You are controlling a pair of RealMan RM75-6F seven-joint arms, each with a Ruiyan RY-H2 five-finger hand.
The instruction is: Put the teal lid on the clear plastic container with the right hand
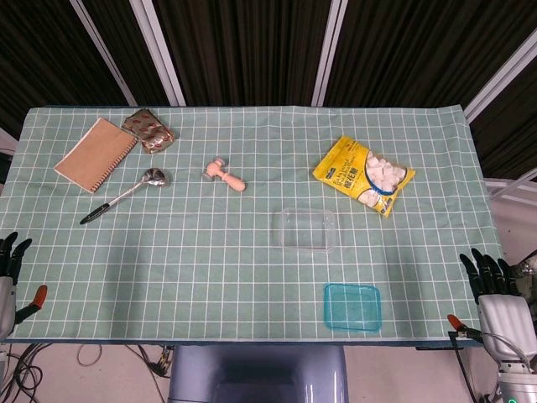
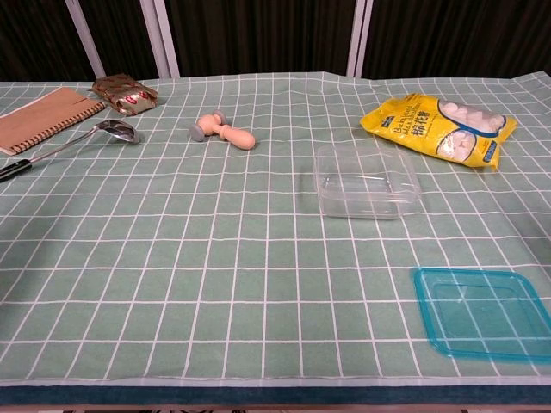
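The table (image 1: pixel 252 277) with its green checked cloth spreads out ahead of my fingers, between my two hands. My right hand (image 1: pixel 502 295) hangs off the table's right edge, fingers (image 1: pixel 480 270) apart and pointing forward, holding nothing. My left hand (image 1: pixel 8 267) sits off the left edge, only partly in the head view; its fingers look spread and empty too.

Far forward and left of my right fingers lies the yellow snack bag (image 1: pixel 364 175). Well beyond my left fingers is the spiral notebook (image 1: pixel 96 154). The clear plastic container (image 1: pixel 308 229) stands open on the cloth, forward and left of my right fingers. The teal lid (image 1: pixel 352 306) lies flat near the front edge, just left of my right hand, apart from the container. Farther off toward my left side are a foil packet (image 1: pixel 149 129), a ladle (image 1: pixel 126 194) and a small wooden mallet (image 1: pixel 225 174).
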